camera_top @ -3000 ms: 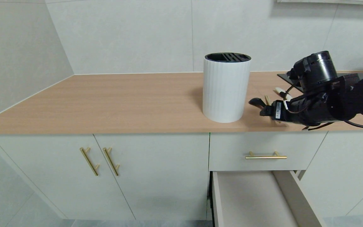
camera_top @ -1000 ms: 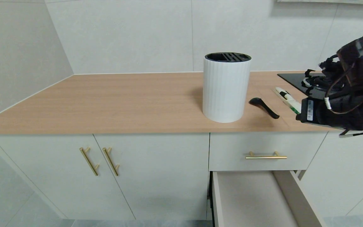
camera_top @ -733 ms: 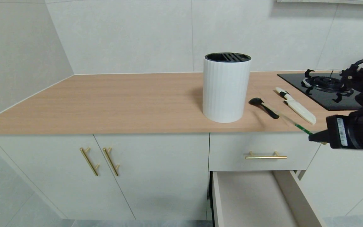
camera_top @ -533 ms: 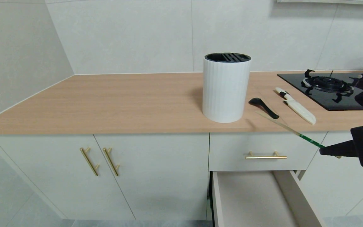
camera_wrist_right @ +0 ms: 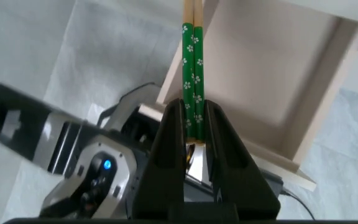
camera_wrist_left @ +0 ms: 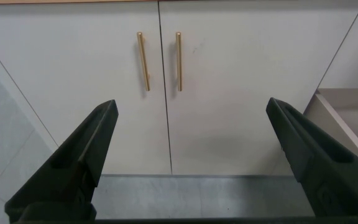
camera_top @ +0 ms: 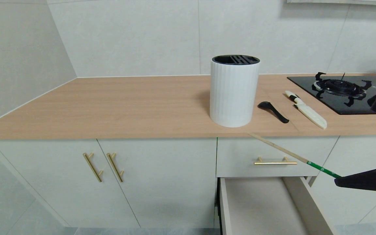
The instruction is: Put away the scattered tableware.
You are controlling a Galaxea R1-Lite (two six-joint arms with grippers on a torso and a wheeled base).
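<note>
Two chopsticks (camera_top: 289, 153) with green flowered ends are clamped side by side in your right hand (camera_wrist_right: 192, 109), its fingers closed narrow on them. They hang off the bench (camera_top: 126, 104), below and to the right of the white holder (camera_top: 234, 91), slanting down toward the hand across the closed drawer front. The open drawer (camera_top: 224, 209) sits lower again, under the holder's right side. A black spoon (camera_top: 273, 111) lies on the bench just right of the holder, and a pale knife (camera_top: 306, 109) lies right of the spoon, between it and the hob (camera_top: 338, 98). Your left hand (camera_wrist_left: 190, 106) is spread wide with nothing in it, facing the cupboard doors (camera_wrist_left: 229, 93) with their two gold handles.
</note>
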